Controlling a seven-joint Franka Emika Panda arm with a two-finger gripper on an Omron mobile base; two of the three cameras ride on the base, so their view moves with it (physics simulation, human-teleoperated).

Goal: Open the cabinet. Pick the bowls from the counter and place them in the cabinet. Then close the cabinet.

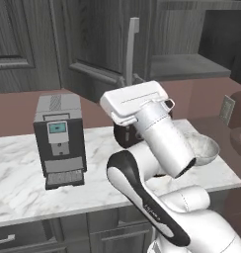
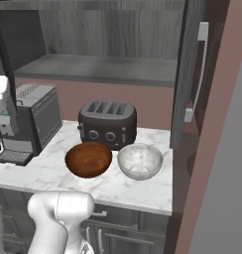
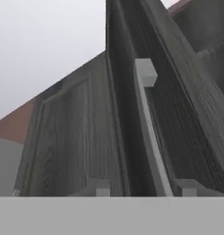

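Marble bench (image 2: pixel 143 191) against reddish wall carries coffee machine (image 1: pixel 59 141), black toaster (image 2: pixel 107 123), brown bowl (image 2: pixel 88 159) beside pale bowl (image 2: pixel 140 161). Cabinet (image 2: pixel 108 69) above, doors open. Pincer (image 3: pixel 146 190) at silver handle (image 3: pixel 148 128); jaw state unclear.

So there's a white marbled surface (image 2: pixel 143 191) with a black four-slot toaster (image 2: pixel 107 123) sitting at the back, and a boxy grey-and-black coffee machine (image 1: pixel 59 140) standing well off to its left.
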